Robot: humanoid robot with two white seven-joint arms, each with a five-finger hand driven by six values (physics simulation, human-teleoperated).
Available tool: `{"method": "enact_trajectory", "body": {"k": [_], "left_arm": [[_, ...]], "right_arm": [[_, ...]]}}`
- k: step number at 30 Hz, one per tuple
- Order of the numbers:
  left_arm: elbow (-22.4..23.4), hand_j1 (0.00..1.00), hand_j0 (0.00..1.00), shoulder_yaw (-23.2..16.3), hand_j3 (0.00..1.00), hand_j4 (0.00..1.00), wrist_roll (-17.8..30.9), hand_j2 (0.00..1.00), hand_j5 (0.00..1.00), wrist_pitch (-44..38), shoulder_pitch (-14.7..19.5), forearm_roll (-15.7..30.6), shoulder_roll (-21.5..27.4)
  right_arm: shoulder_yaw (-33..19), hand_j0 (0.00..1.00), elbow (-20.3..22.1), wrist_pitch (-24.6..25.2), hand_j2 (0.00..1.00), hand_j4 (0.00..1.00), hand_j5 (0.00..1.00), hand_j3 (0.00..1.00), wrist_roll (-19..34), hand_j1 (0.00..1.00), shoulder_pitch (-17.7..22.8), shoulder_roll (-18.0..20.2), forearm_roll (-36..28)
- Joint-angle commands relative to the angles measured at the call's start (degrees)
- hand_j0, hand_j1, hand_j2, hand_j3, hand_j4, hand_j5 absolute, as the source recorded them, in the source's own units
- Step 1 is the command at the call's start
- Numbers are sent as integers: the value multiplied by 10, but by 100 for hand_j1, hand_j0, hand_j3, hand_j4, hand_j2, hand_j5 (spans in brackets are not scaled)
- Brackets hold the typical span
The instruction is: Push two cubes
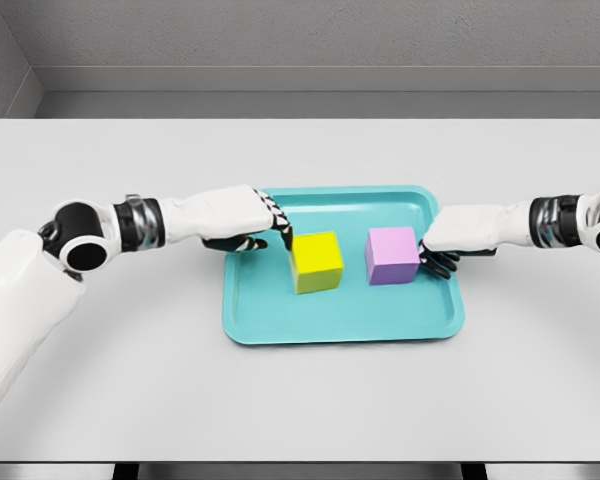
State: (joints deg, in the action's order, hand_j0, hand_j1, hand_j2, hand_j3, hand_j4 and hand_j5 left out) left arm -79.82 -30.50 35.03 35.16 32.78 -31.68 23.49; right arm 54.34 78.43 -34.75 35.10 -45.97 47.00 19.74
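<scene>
A yellow cube (317,262) and a pink cube (392,255) stand side by side on a teal tray (340,322), a small gap between them. My left hand (265,228) reaches over the tray's left rim, its fingertips (284,238) touching the yellow cube's left face. My right hand (442,250) comes over the right rim with its dark fingertips (438,264) against the pink cube's right face. Both hands have relaxed fingers and hold nothing.
The tray lies in the middle of a white table (100,380). A grey wall (300,50) runs behind the table's far edge.
</scene>
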Motion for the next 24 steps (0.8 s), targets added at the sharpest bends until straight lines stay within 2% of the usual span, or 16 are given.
{"method": "enact_trajectory", "body": {"k": [1,7,9,15,19,24], "left_arm": [[6,58,58,-3,58,58,0,58,58,-2,0,1,-11],[12,58,58,-3,58,58,0,58,58,-2,4,0,-19],[16,58,58,-16,58,58,0,58,58,-2,11,0,-19],[26,58,58,-12,58,58,0,58,58,-2,11,8,3],[20,58,58,-8,58,58,0,58,58,-2,11,12,23],[13,58,58,-16,58,58,0,58,58,-2,9,12,16]], "right_arm": [[2,9,1,-2,9,9,9,9,-1,9,0,-2,3],[3,9,1,-2,9,9,9,9,-1,9,0,-2,3],[3,9,0,-2,9,9,9,9,-1,9,-1,-2,3],[2,9,-24,-2,9,9,9,9,-1,9,-4,-2,12],[2,9,-39,-2,9,9,9,9,-1,9,-11,-16,23],[2,9,-45,-2,9,9,9,9,-1,9,-14,-27,31]]}}
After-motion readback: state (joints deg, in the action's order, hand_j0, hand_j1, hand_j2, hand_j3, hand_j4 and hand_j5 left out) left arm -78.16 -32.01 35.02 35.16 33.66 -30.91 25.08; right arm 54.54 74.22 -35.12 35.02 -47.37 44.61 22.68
